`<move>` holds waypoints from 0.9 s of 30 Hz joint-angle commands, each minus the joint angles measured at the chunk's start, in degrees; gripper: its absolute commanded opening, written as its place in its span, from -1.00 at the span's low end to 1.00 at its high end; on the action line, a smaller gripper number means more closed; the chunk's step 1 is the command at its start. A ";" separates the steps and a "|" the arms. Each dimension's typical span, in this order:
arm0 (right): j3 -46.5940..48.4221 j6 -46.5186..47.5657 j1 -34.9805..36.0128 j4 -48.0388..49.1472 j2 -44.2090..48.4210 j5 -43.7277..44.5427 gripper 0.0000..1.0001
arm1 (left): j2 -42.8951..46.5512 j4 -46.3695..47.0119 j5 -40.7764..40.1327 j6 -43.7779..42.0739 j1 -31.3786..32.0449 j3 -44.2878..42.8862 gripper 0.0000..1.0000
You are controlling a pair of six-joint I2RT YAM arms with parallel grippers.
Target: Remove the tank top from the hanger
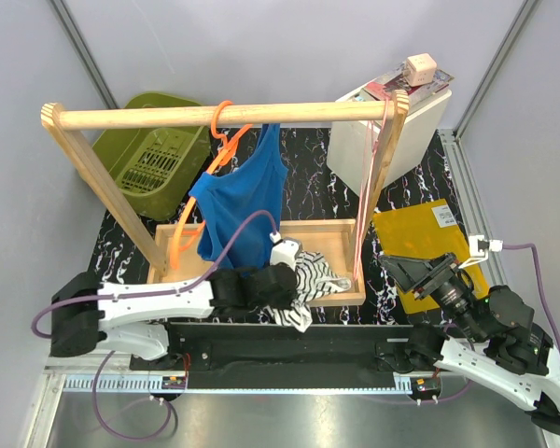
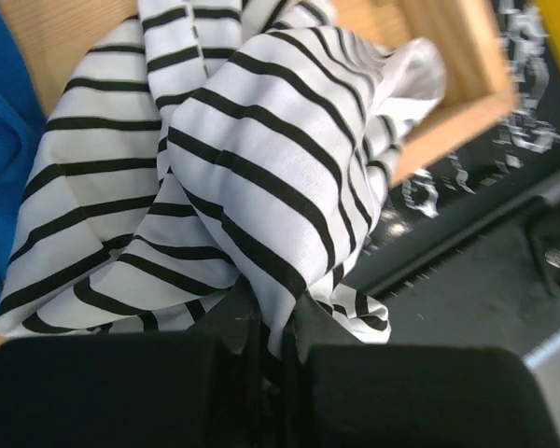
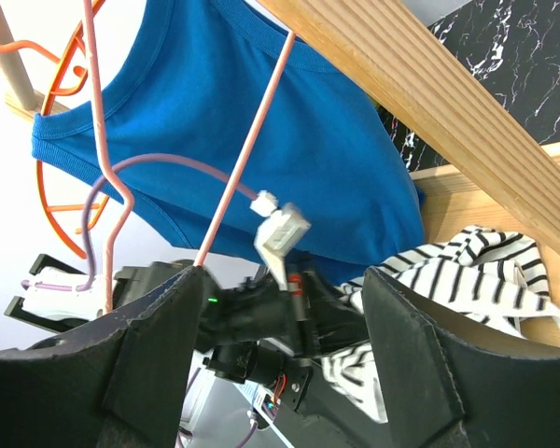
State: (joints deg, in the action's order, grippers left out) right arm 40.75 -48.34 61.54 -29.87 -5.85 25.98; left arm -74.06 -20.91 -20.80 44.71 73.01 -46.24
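Left hand (image 2: 271, 350), closed, pinches a fold of the striped garment (image 2: 252, 159) at the wooden tray's (image 2: 467, 93) near edge; right hand (image 3: 285, 280) stands open, apart. Beyond, the blue tank top (image 1: 243, 201) hangs on its orange hanger (image 1: 226, 149) from the rail (image 1: 149, 118), removal apparently not yet begun.

This is a robot lab, set up as a closed test cell. Plain grey walls (image 1: 289, 47) joined by metal frame bars (image 1: 79, 42) box in a single table (image 1: 308, 149) with a black marbled top. Two robot arms, the left arm (image 1: 159, 303) and the right arm (image 1: 485, 359), are bolted to a rail (image 1: 299, 345) at its near edge, and purple cables (image 1: 523, 247) trail from them. Laundry things are laid out on the tabletop: a small wooden rack (image 1: 168, 118) with a tank top (image 1: 243, 201) on a hanger (image 1: 226, 151), a wooden tray (image 1: 341, 238) holding a striped garment (image 1: 313, 275), a green basket (image 1: 149, 159) and a white box (image 1: 392, 140).
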 commanded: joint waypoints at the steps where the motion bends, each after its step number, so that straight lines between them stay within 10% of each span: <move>1: 1.52 0.79 -0.10 0.42 -0.22 1.27 0.53 | 7.17 0.08 6.46 -2.60 1.43 -1.31 -1.00; 15: 1.44 0.79 -0.10 0.16 0.40 1.88 0.53 | 29.66 -10.90 13.59 -7.18 9.08 -12.29 -1.00; 27: 1.61 0.26 -0.10 0.16 -0.22 1.71 0.54 | 23.71 -22.50 9.47 -19.30 9.16 -40.22 -1.00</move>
State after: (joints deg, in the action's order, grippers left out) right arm 40.82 -48.23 61.54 -29.87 -5.69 26.11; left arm -47.97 -41.93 -8.82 32.62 81.87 -75.09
